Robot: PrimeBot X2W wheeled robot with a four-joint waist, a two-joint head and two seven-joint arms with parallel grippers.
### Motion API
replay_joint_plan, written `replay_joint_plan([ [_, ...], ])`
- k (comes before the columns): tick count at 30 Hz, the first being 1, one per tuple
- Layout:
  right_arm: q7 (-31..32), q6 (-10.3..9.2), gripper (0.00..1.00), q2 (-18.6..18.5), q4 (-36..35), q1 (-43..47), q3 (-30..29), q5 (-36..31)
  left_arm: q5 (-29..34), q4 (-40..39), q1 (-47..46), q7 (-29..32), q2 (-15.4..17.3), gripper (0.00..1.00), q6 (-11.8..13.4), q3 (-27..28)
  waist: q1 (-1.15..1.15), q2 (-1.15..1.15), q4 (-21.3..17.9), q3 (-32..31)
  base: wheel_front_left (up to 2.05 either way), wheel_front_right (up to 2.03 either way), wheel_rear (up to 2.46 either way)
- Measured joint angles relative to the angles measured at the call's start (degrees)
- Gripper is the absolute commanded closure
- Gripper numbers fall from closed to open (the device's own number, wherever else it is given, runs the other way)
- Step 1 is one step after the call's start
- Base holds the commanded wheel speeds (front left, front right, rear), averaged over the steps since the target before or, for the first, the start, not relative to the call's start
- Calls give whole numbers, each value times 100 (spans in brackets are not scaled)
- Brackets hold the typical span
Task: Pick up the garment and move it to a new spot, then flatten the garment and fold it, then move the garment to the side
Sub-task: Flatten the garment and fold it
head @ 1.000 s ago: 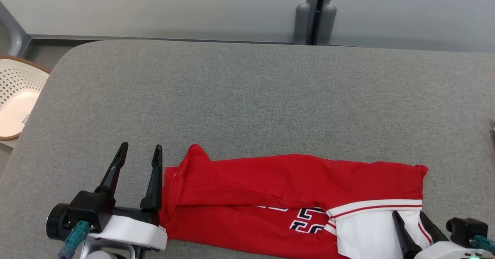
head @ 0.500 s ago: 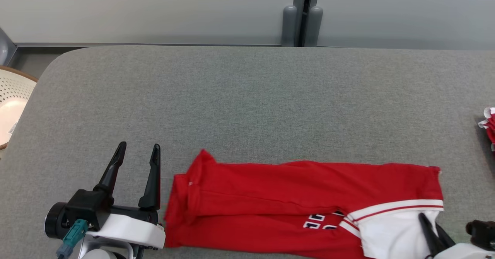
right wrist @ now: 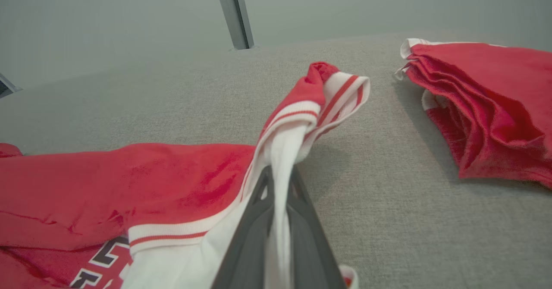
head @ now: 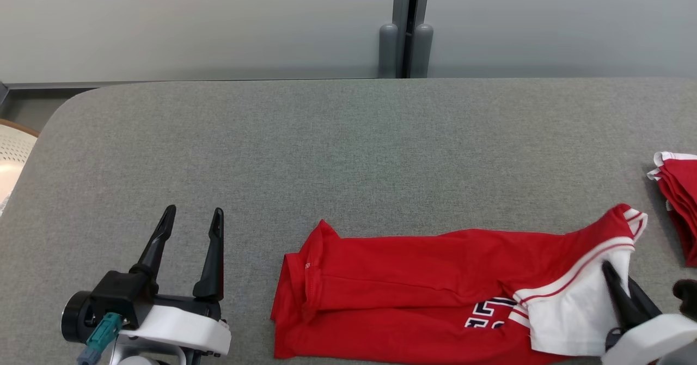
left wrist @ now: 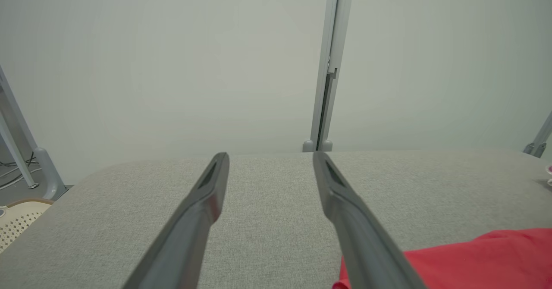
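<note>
- Far left: a pale perforated basket [head: 10, 155], of a rigid plastic look with a brown rim, stood beside the table's rounded corner.
- Left gripper [head: 194, 212]: its two long, dark, tapering fingers stood wide apart and empty, hovering over bare cloth-covered table [head: 348, 147] just left of the garment and clear of it.
- Table surface: a grey, finely woven, matte covering, flat and unwrinkled.
- Garment [head: 414, 283]: a soft red knit with white panels, red-and-white striped trim and dark block lettering. It lay along the near edge as a long, narrow band, folded lengthwise, its left end flat with a small raised corner.
- Right gripper [head: 619, 278]: the fingers were pinched together on the garment's white right-hand end. The striped edge rose limply off the table there and drooped over the fingertips.
- Far right: a stack of folded red garments [head: 678, 207] with white edging lay well apart from the held end.
- Progress, as judged: placing, flattening and the lengthwise fold appeared done. The crosswise fold looked to be just beginning, or perhaps the shift sideways. The final placement to the side was left to do.
</note>
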Motion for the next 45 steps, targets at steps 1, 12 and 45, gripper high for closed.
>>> replay_joint_plan([
  [1,102,0,100,48,-232,-24,59,-56,-1,-12,1,2,7,0,8,3,0,0,-4,-13,0,0,0],
  [12,1205,-3,100,1230,-1521,-666,1886,-292,-18,-77,-12,54,9,0,38,-59,0,0,148,-42,0,0,0],
  [45,-904,-4,0,1141,-1047,-1203,1145,-708,57,9,-72,-36,114,0,182,-31,0,0,126,-43,0,0,0],
])
